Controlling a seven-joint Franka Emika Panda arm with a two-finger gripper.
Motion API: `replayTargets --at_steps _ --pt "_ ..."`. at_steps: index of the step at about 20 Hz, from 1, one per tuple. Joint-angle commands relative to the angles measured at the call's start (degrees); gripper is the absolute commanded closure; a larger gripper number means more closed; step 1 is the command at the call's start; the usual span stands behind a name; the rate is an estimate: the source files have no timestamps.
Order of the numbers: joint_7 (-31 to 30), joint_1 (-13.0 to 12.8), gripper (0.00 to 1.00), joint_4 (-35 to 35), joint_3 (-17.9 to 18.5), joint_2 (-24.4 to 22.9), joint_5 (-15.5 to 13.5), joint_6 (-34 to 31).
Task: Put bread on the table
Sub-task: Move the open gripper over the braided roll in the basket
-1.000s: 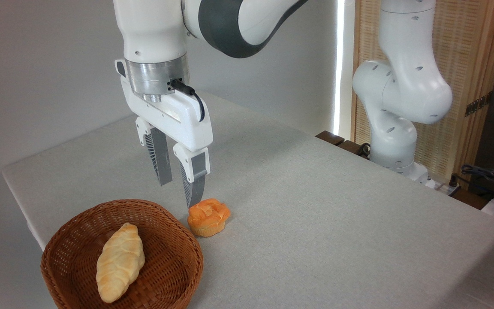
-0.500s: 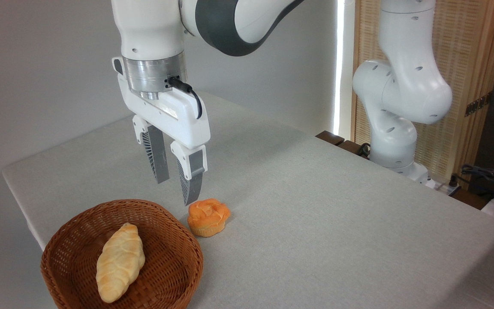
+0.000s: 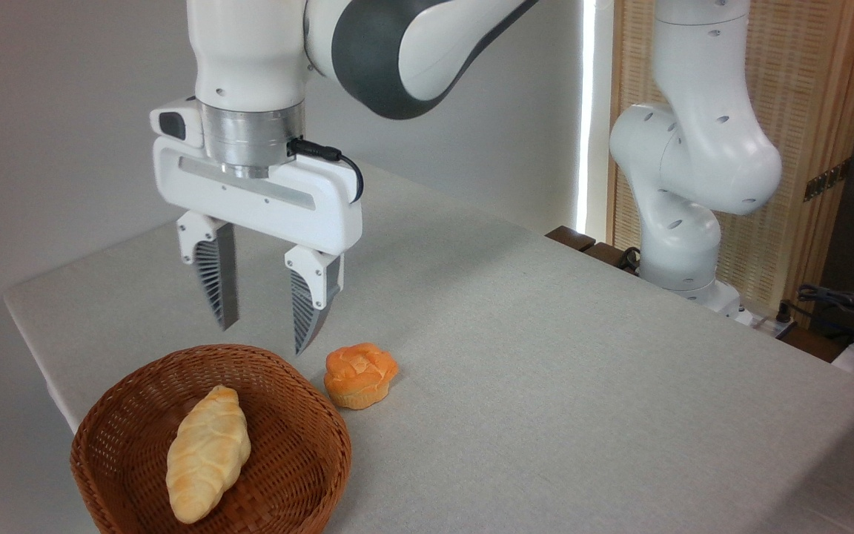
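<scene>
The bread [image 3: 207,453] lies in the basket [image 3: 301,475], lower left, not yet on the table [image 3: 545,356]. My gripper [image 3: 262,335] hangs above the basket's far rim, jaws apart and empty; grasp, lift and placing all remain.

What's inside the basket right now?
Only the bread, lying on the floor of the basket. The near wall hides a little of the floor. The gripper hangs open above the far rim.

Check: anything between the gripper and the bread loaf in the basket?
Nothing: the open gripper hangs above the basket's far rim; only bare wicker separates it from the bread.
</scene>
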Motion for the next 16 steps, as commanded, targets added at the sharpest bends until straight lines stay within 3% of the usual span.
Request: replayTargets --at_steps 1,6,16 --pt "-8.83 -0.15 0.0 0.46 0.18 1.15 -1.13 6.73" --pt "-10.08 -0.24 0.0 0.38 0.09 5.01 -0.78 13.68" --pt "-9.73 -0.32 0.0 0.38 -0.61 12.22 -0.25 19.4"
